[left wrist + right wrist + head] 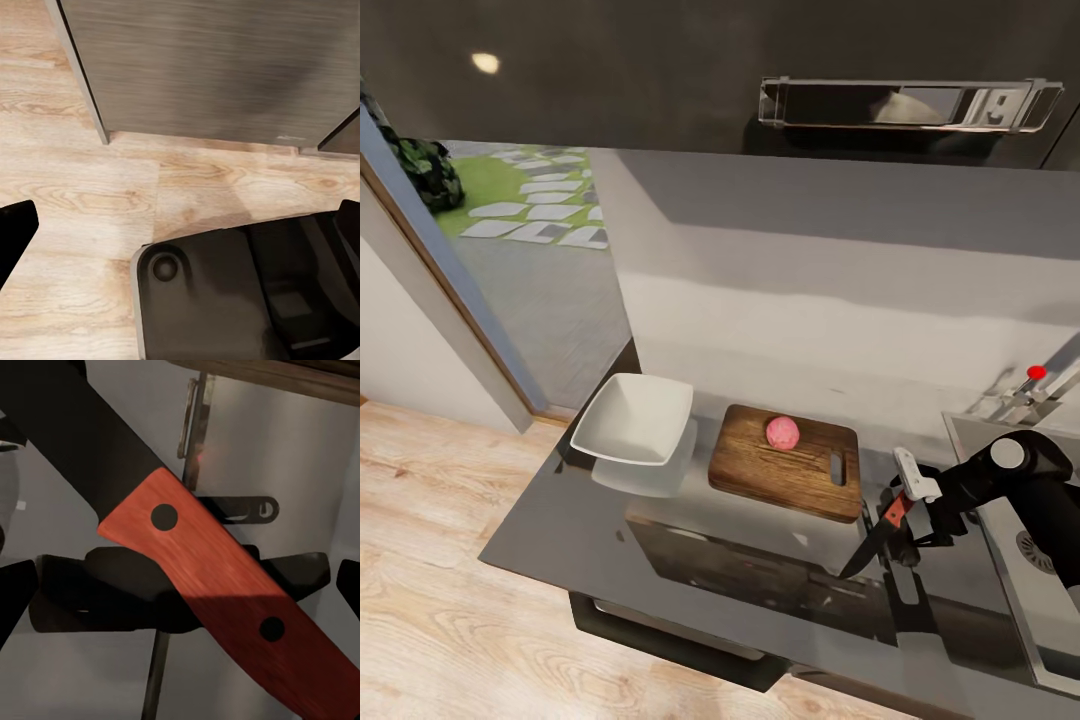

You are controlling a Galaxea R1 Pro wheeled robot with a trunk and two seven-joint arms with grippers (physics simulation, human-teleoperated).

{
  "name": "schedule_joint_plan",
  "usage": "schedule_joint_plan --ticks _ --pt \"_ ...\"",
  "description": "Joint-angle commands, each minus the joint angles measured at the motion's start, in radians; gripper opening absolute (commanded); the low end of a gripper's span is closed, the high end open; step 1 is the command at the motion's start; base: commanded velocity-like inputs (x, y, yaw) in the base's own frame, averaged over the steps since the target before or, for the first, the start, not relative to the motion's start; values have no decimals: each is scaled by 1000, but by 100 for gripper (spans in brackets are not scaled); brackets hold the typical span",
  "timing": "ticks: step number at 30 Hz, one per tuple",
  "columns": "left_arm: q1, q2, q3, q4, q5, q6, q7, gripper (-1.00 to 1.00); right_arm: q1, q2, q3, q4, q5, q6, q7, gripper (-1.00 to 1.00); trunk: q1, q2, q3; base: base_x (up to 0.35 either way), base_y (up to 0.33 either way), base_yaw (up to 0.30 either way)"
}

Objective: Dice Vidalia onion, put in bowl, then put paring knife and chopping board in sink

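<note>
Pinkish-red round Vidalia onion [782,432]: whole, resting on the dark brown wooden chopping board [760,468] on the glossy grey worktop [570,520]. Right end effector [905,510]: open around the red-handled paring knife [882,528], beside the board. Shallow white bowl [632,418]: empty. Dicing, transfer and sink steps remained.

We're in a home kitchen: glossy grey countertop [660,520], stainless steel sink [1050,590] at its right edge, dark wooden chopping board [760,470].

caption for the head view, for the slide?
Right gripper is open around the paring knife above the countertop, beside the chopping board bearing the whole Vidalia onion.
</note>
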State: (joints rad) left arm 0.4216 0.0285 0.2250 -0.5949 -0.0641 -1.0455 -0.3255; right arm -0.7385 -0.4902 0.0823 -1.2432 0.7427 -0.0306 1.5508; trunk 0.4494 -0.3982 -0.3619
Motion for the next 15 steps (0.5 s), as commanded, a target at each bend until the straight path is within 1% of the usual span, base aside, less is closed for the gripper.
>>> schedule_joint_plan --ticks 1,8,15 --pt "0 -1 5 -2 -6 -2 -3 100 -1 -1 2 -1 3 -3 2 100 1 -2 -2 0 0 0" --pt "0 -1 5 -2 -6 -2 -3 100 -1 -1 2 29 7 -7 0 100 1 -2 -2 0 0 0" --pt "0 -1 5 -1 -6 -2 -3 100 -1 -1 2 44 9 -53 0 100 1 -2 -2 0 0 0"
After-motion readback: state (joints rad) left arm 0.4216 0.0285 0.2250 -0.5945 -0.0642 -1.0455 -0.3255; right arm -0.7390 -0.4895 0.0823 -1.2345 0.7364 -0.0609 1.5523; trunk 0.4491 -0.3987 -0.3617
